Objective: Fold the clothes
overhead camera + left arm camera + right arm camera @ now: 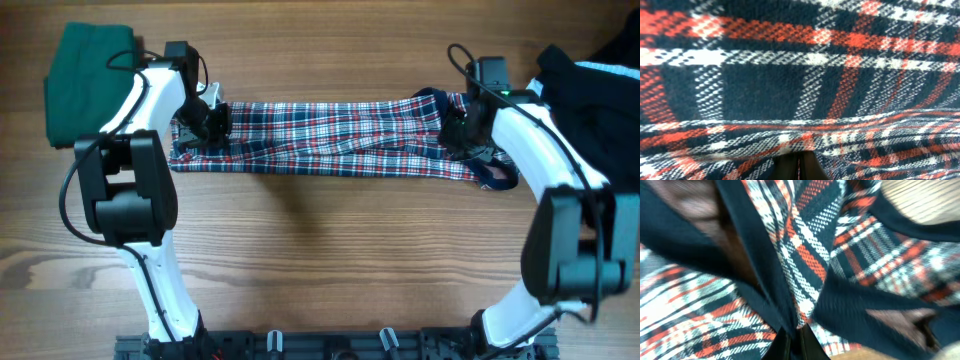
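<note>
**Q:** Overhead view, far left: what lies there?
**A:** A dark-green garment (88,80), folded into a compact block on the table (320,260). It sits just beside the upper part of the left arm (150,100).

**Q:** How do the left jaws stand?
**A:** Clenched on the left end of the plaid dress (330,140). In the left wrist view the red, white and navy weave fills the frame. The dark fingertips (787,170) meet at the bottom edge with a thin fold of cloth pinched between them.

**Q:** Where is the dress itself?
**A:** Across the middle of the table, drawn out into one long, narrow band running between the two arms. Whether the band rests flat on the wood or hangs slightly above it cannot be told.

**Q:** And its right end?
**A:** The right jaws are clenched on it there. In the right wrist view a ridge of plaid bordered by navy trim (855,305) runs down into the closed fingertips (782,347). Overhead, a navy strap loop (497,178) spills just past the grip, toward the near side of the table.

**Q:** What occupies the far right?
**A:** A black garment (590,100), heaped at the table's right edge and partly covered by the right arm (540,150). That arm hides the gap, so whether it touches the dress cannot be told.
</note>
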Robot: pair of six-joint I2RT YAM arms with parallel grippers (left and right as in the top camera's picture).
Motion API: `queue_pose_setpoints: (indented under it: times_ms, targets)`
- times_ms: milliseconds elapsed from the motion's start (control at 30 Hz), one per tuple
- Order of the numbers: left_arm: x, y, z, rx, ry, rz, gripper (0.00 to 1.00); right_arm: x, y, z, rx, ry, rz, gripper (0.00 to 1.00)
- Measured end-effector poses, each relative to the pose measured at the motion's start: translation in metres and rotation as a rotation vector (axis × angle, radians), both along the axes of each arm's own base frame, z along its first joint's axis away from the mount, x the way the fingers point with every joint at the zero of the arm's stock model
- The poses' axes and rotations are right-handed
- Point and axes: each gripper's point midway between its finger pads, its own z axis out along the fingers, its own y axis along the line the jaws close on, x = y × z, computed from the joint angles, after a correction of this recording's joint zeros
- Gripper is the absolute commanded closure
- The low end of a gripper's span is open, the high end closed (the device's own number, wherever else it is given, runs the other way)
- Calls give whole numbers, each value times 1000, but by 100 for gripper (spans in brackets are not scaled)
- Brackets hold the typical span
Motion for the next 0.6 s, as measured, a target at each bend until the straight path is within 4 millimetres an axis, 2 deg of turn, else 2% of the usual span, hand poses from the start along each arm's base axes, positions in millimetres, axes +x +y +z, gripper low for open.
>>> queue_pose_setpoints:
  times_ms: [167,200,400,533,600]
  targets:
    - [0,0,0,0,0,0,96,-7,1,34,5,-53,13,96]
    - [0,0,0,0,0,0,96,-16,2,41,11,-39,22,96]
    - [1,0,0,0,-3,0,96,-55,3,36,20,113,30,96]
    - [1,0,0,0,-5,0,96,-67,-2,35,8,163,19,96]
    - [2,0,0,0,-7,0,96,-68,-12,35,-3,164,-7,96]
